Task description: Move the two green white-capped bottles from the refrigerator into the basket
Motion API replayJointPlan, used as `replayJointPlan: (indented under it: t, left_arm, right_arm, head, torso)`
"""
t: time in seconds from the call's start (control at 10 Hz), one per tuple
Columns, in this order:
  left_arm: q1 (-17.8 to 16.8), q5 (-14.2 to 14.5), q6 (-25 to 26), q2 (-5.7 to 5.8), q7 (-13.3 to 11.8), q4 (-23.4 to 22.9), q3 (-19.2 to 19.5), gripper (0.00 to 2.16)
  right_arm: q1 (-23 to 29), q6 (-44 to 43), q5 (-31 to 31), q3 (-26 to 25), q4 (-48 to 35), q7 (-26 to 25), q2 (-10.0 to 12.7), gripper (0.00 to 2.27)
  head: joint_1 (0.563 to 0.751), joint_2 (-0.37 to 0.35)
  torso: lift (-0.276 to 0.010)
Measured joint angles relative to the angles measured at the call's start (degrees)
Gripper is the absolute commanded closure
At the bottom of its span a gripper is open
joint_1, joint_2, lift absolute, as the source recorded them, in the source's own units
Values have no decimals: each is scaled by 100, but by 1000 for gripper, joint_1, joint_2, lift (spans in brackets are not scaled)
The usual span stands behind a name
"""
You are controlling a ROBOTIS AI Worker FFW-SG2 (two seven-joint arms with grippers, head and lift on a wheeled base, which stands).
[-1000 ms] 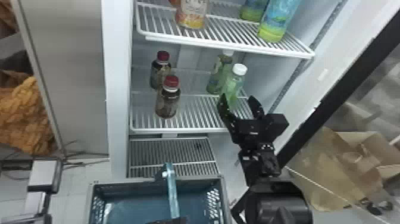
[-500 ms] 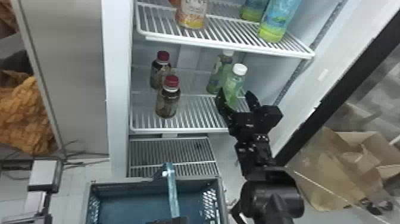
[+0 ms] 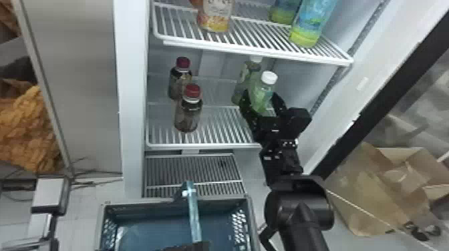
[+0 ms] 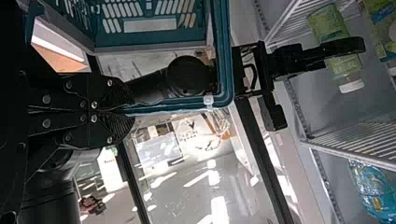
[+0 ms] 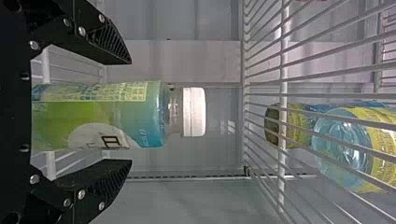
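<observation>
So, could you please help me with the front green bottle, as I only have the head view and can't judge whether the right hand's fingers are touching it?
Observer: They are not: in the right wrist view there is a gap on both sides between the fingers of the right hand and the green bottle.

Operator: Thank you. And could you tell me how the left hand's fingers stand, since I can barely make them out at my bottom edge?

Observer: In the left wrist view, the left hand has its fingers shut on the basket handle.
</observation>
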Motion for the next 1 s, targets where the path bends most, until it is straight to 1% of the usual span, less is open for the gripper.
replayJointPlan:
  t: [0.1, 0.3, 0.4, 0.7, 0.8, 1.0]
  left_arm:
    - [5, 0, -2, 0, 0, 0, 3, 1134]
    - [12, 0, -8, 0, 0, 2, 4, 1134]
    - [19, 0, -13, 0, 0, 2, 7, 1134]
    - [22, 10, -14, 0, 0, 1, -1, 1134]
    - [22, 11, -14, 2, 0, 1, -1, 1134]
    - [25, 9, -14, 1, 0, -2, -1, 1134]
  right_arm:
    - [-31, -14, 5, -7, 10, -23, -4, 683]
    - [-54, -22, 6, -20, 33, -43, -6, 805]
    - [-55, -22, 6, -20, 33, -42, -6, 838]
    - [29, -22, -45, -19, -178, -42, -6, 838]
    - [97, -11, -127, -19, -328, -39, -11, 838]
    - [266, 278, -321, 0, -752, 45, -46, 838]
  head:
    - [695, -350]
    - [695, -350]
    - [695, -350]
    - [695, -350]
    - [695, -350]
    - [695, -350]
  torso:
    - [-263]
    - [-263]
    - [-263]
    - [-263]
    - [-263]
    - [-263]
